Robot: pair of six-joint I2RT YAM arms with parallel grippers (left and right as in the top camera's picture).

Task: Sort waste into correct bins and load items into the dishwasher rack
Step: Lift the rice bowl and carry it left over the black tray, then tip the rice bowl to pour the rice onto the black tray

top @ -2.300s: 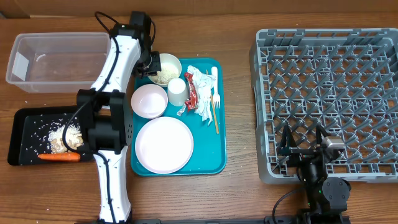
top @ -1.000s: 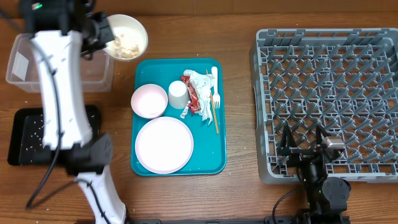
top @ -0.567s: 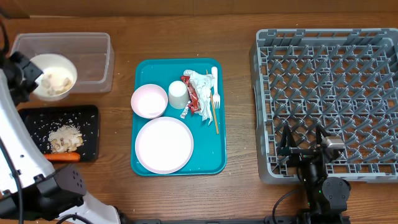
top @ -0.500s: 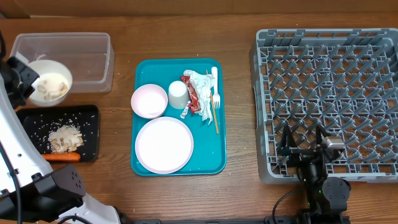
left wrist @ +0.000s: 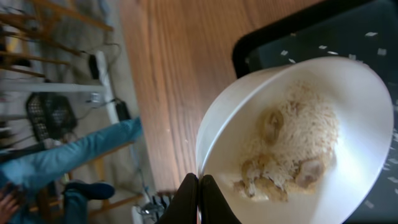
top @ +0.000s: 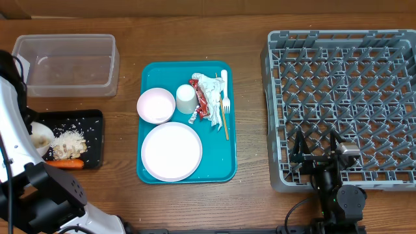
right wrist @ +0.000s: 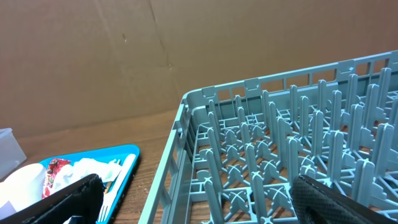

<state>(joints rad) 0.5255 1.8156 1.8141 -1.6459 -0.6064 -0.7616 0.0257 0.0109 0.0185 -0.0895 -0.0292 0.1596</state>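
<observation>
At the far left the left pincer [left wrist: 199, 184] is pinching fully shut on the rim of a bowl [left wrist: 236, 124], holding it over the left end of the black tray [top: 91, 118]. The bowl is carrying beige scraps [left wrist: 292, 143], so this emptying looks unfinished. The tray is already holding a scrap pile [top: 68, 144] and the carrot [top: 62, 164], while the clear tub [top: 65, 62] behind it is showing nothing inside that I can make out. In the middle of the counter [top: 250, 195] the teal tray [top: 229, 166] is carrying most of what is left: a second bowl [top: 156, 105], the cup [top: 186, 97], the plate [top: 171, 151], and to their right the napkins [top: 212, 84], the red wrapper [top: 199, 94] and the fork [top: 226, 107]. None of the paper waste appears binned. At the right the rack [top: 344, 84] is standing without a single dish in it, and the right pincer [top: 315, 148] is hovering over its near edge, spread wide and gripping nothing. I judge the task to be in its early part: food waste is partly sorted, while paper sorting and all rack loading are waiting.
</observation>
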